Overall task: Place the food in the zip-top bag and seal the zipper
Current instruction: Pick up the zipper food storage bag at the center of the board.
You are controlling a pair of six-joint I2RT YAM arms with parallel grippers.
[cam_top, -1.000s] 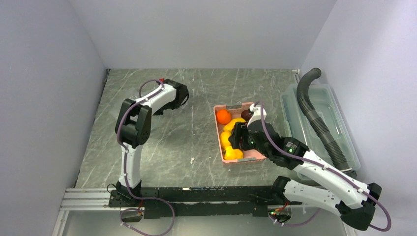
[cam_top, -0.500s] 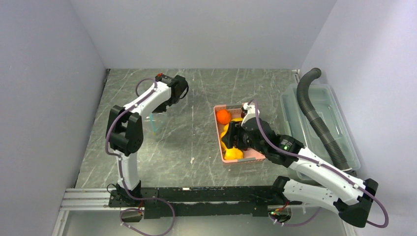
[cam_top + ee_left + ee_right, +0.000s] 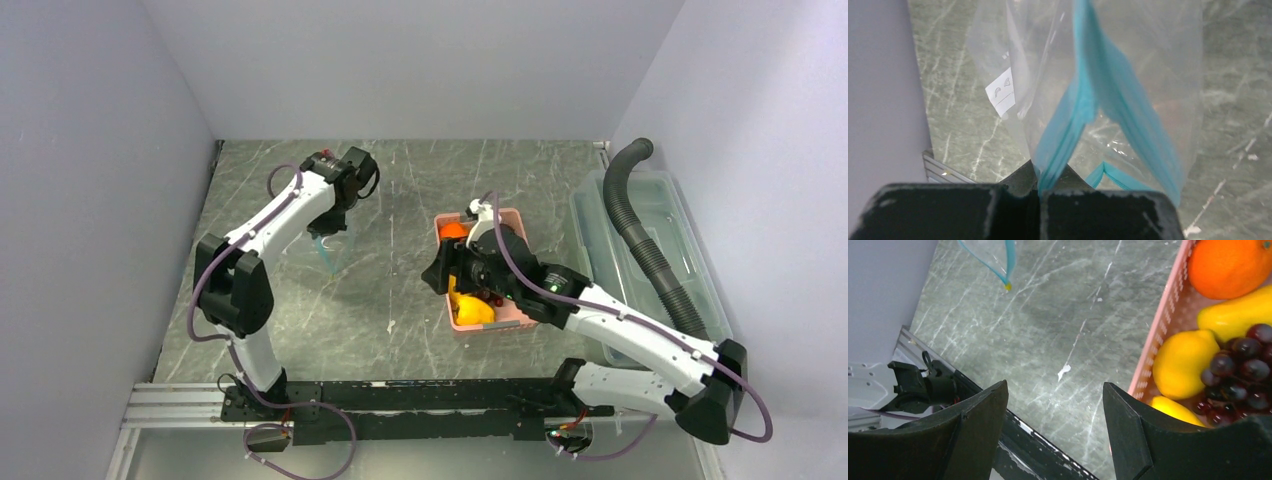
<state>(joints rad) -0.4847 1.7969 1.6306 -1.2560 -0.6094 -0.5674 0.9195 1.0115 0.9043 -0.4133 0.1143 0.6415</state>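
At the picking step, our left pincer (image 3: 1039, 192) clamps the zip-top bag (image 3: 1158, 60) by its zipper (image 3: 1083, 100) at nine o'clock on the bench (image 3: 400, 190), while our right pincer (image 3: 1055, 415) gapes empty beside the food (image 3: 1233, 365) in the pink basket (image 3: 1168, 320) at three o'clock, so we judge it must next grasp the bag's other edge.

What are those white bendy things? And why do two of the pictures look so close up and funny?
Those are two robot arms. Each ends in a two-finger pincher called a gripper. The wide picture comes from a camera high above the table. The other two come from small cameras on the arms' wrists, so the black shapes at the bottom are each arm's own fingers. The left gripper is pinched shut on the blue zipper of a clear bag. The right gripper is open and empty, next to a pink basket holding an orange, yellow fruits and grapes.
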